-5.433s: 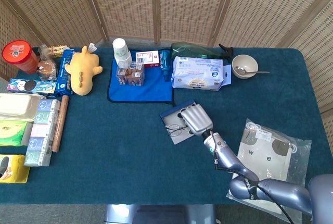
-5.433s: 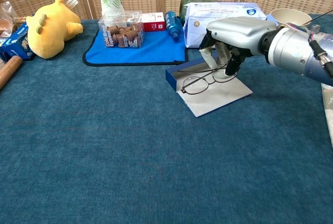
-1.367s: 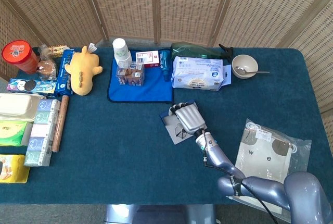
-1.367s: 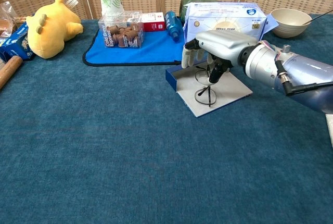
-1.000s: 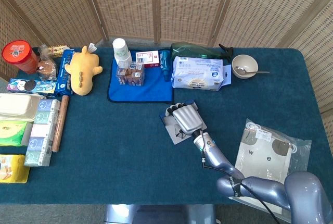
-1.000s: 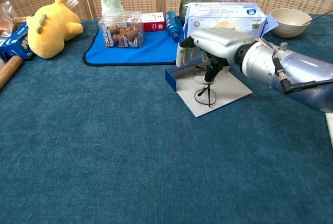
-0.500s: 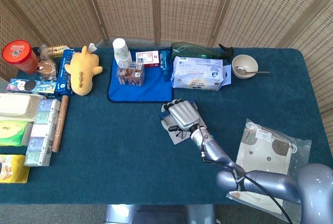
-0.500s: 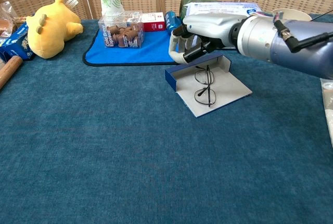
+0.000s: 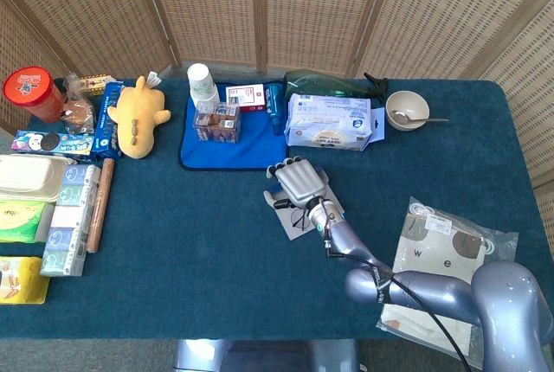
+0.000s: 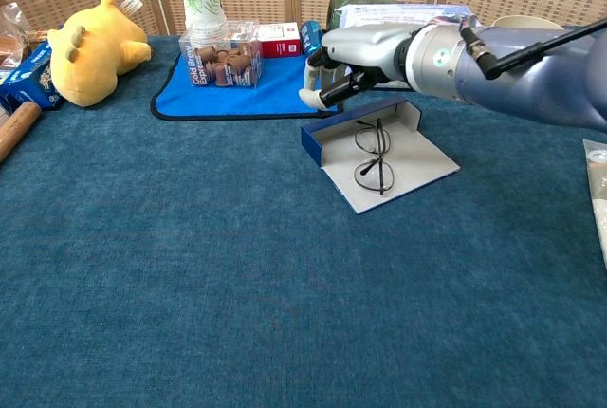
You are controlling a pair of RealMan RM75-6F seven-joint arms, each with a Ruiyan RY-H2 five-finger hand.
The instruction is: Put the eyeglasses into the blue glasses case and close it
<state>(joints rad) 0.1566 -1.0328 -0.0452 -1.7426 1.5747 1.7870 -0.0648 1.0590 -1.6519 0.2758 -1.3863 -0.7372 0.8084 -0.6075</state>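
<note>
Your right robot hand hangs above the far left corner of the blue glasses case, fingers loosely curled and spread with nothing in them, so I read it as released; the head view shows the same robot hand over the case's upper edge, touching neither the case nor the lenses as far as I can tell. Your left robot hand does not appear in either view. The eyeglasses lie folded on the pale inner face of the opened case, one lens nearer you and one farther, next to the low blue wall on the left side. So the first half of the job looks finished: the glasses are inside. What remains is the closing, since the case is laid flat open with its far flap standing up behind the glasses. You will likely need to catch a blue edge and fold it over without dragging the frame out. Counting the task's things: one case, one pair of eyeglasses, one robot hand in view. Elsewhere on the desk I count one yellow plush toy, one paper cup, one bowl with a spoon, and one pack of wipes.
</note>
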